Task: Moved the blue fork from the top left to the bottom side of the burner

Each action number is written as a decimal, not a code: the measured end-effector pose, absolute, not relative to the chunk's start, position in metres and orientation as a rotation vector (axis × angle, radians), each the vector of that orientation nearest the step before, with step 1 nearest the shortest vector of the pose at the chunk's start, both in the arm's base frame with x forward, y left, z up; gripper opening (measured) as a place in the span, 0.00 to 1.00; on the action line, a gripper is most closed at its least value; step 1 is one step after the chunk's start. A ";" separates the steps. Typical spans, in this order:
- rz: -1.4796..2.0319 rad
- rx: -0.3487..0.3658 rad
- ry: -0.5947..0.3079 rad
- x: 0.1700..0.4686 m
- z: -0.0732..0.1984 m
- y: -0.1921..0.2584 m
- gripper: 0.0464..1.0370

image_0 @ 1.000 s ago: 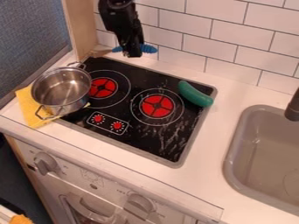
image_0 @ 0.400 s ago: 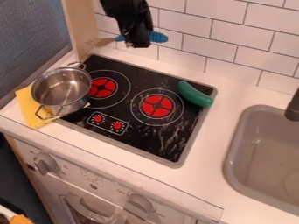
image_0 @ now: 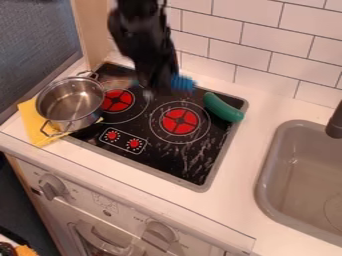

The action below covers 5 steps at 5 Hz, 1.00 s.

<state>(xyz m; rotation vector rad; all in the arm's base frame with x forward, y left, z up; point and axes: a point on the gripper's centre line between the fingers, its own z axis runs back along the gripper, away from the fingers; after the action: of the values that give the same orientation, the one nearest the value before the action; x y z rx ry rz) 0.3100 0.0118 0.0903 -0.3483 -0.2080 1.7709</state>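
Fork placement, near side 1st: you could overshoot the front of the hob (image_0: 170, 155); cause wd be lowering late, & the blue fork (image_0: 183, 83) might end up straddling trim & counter (image_0: 230, 210), tipped; you could also get a roll on release if the handle lands 1st, b/c it looks thick & rounded; mid-depth, pot (image_0: 70, 102) is your snag risk; fork's other end points view L, toward the pot's far handle, so a swing that way could hook it & drag the yellow cloth (image_0: 33, 135) under the pot; view R, you have the handle end facing the green toy vegetable (image_0: 223, 107), which a wide turn could nudge; farther back, your gripper (image_0: 157, 92) looks clenched on the fork part-way along it, so a knock at either end could twist it; fork sits over the far part of the hob, contact w/ glass can't be told.

Edges, near to far: counter's front lip, then hob's near rim, both slanting down toward view R; your best set-down room, est., is glass to R of the control panel (image_0: 123, 140), on the near side of the R red ring (image_0: 180, 121); sink (image_0: 264, 185) well apart at R; tiled wall (image_0: 257, 40) & wood panel (image_0: 91, 30) bound your room at back & far L.
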 end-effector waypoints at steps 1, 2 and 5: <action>1.761 -0.336 -0.214 0.298 0.071 -0.001 0.37; 1.800 -0.324 -0.264 0.294 0.055 -0.004 0.37; 1.799 -0.234 -0.317 0.295 0.026 -0.006 0.37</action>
<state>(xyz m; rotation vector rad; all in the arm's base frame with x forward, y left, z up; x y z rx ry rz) 0.2946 -0.0059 0.0262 -0.2344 -0.3168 1.7988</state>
